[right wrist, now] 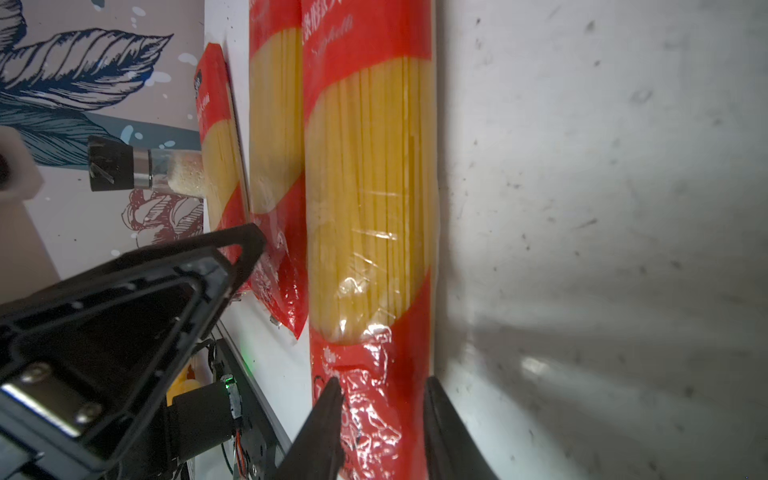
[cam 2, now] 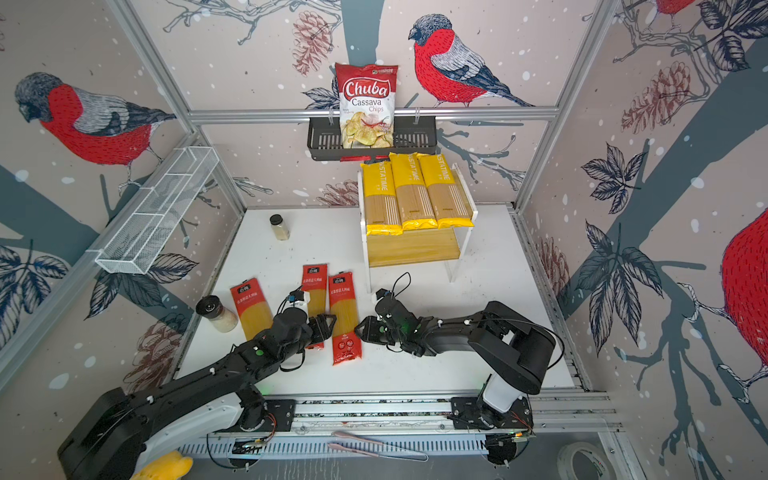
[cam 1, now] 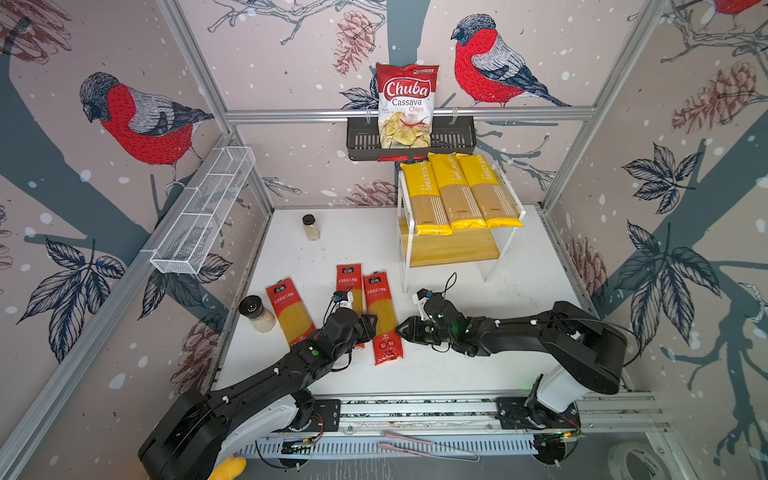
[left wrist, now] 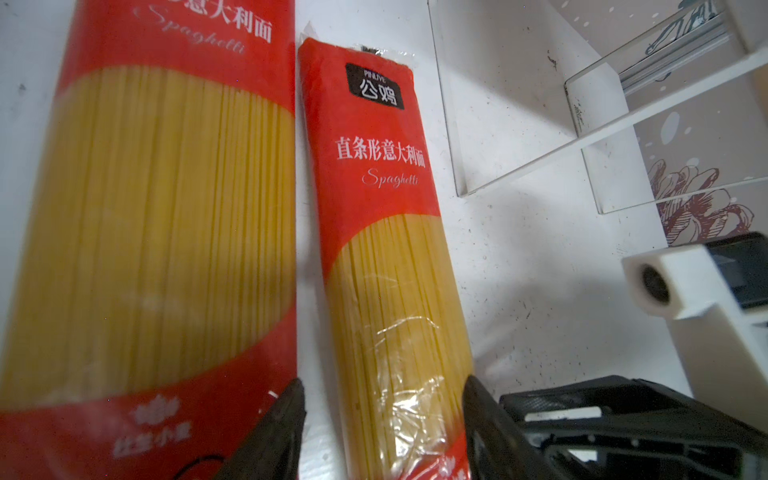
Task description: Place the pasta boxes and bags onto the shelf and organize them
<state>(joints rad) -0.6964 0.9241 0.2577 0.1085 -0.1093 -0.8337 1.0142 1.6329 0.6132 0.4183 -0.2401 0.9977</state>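
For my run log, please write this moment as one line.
left gripper: open astride rightmost red pack | right gripper: astride its near end, grip unclear | yellow packs: on shelf

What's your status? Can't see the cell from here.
Left gripper open, straddling rightmost red pack. Right gripper flanks its near end, grip unclear. Yellow packs on shelf. Middle red pack lies close alongside.

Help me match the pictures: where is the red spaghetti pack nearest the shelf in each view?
In a top view: rightmost red pack, low centre.
In a top view: same place.
Left wrist: it fills the centre.
Right wrist: centre again.
Shared landmark: the middle red pack beside it.
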